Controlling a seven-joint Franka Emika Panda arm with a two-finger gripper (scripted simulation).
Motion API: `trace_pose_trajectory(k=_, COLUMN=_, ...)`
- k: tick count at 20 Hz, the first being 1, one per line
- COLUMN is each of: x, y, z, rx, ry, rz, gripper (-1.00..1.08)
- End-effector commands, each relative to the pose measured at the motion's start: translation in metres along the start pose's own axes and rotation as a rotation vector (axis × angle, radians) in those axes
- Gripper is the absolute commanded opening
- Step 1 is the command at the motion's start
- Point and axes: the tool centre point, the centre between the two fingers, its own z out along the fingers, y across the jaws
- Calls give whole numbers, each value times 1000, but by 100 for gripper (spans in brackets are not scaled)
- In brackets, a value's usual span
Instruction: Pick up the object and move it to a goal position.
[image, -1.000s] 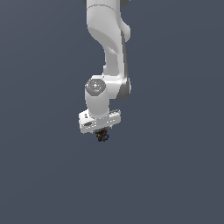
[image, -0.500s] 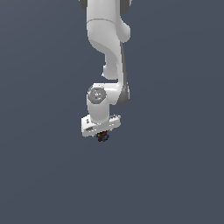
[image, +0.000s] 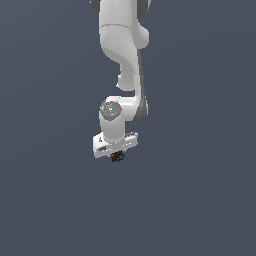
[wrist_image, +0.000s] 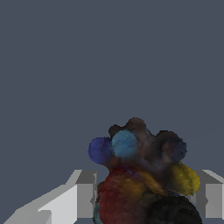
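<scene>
The object (image: 118, 157) is a tiny dark lumpy thing with coloured specks, tucked right under the white hand of my arm in the exterior view. My gripper (image: 117, 156) is open around it and hangs above the flat grey ground. The wrist view shows the object (wrist_image: 140, 175) close up: dark lobes with blue, red, orange and yellow patches, lying between my two white fingers (wrist_image: 78, 199). Its lower part runs out of that picture.
Plain grey ground fills both views all around. My white arm (image: 122, 60) reaches down from the top of the exterior view. No other objects or markers show.
The arm has drifted slightly downward and toward the exterior view's right, while the object has stayed in place. There is still no grip on it.
</scene>
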Motion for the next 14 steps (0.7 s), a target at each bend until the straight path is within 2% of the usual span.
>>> trace_pose_trajectory(k=1, x=-3, y=0, z=5, rx=3, ry=-7, rz=1, gripper=-100)
trace_pose_trajectory(k=8, x=0, y=-1, z=-2, rx=0, ry=0, rz=0, gripper=-100)
trace_pose_trajectory(k=14, x=-3, y=-14, z=-16, rx=0, ry=0, rz=0, gripper=-100)
